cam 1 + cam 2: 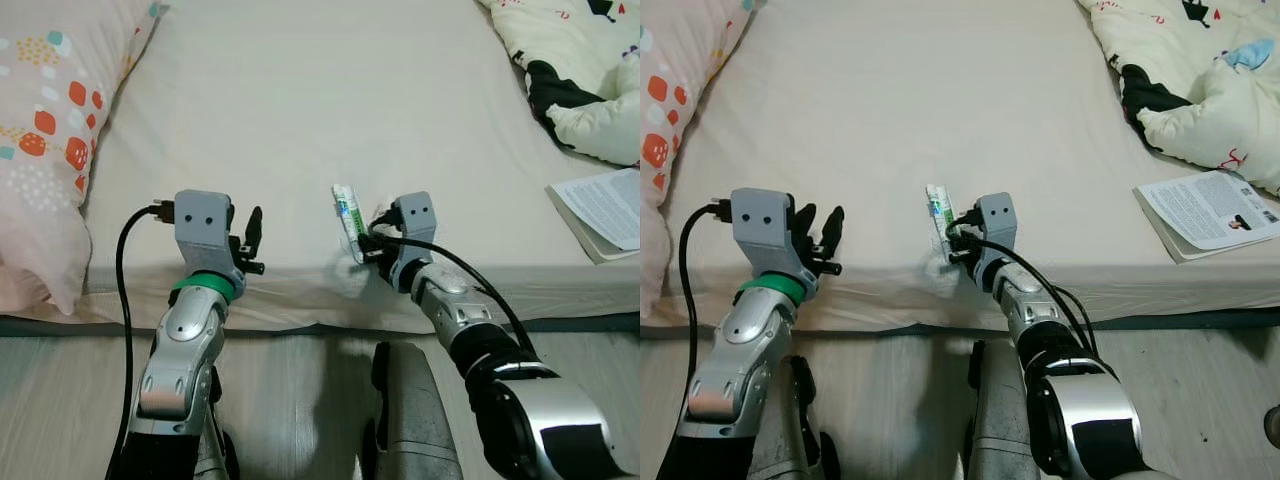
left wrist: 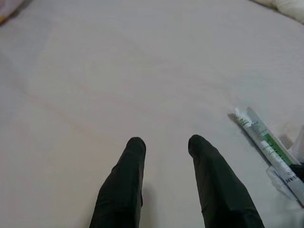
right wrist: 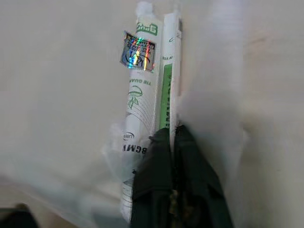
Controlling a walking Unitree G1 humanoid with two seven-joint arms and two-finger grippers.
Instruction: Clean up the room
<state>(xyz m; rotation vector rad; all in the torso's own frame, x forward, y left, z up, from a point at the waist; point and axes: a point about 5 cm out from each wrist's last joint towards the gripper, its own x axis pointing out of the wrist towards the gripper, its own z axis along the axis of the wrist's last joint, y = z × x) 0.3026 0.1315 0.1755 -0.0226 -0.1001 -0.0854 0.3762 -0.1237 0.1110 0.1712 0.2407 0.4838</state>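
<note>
A white and green tube-shaped packet (image 1: pixel 349 220) in clear wrapping stands tilted up off the beige bed sheet (image 1: pixel 330 110) near the bed's front edge. My right gripper (image 1: pixel 366 248) is shut on the packet's lower end; in the right wrist view the black fingers (image 3: pixel 175 185) pinch the packet (image 3: pixel 142 114) together. My left gripper (image 1: pixel 252 240) hovers over the sheet to the left of the packet, open, with nothing between its fingers (image 2: pixel 126 185). In the left wrist view the packet (image 2: pixel 268 147) lies off to the side.
A patterned pillow (image 1: pixel 50 130) lies at the bed's left end. A cream blanket with dark patches (image 1: pixel 580 80) is bunched at the right, with a closed book (image 1: pixel 605 210) near the front right edge. Wooden floor (image 1: pixel 300 400) runs below the bed.
</note>
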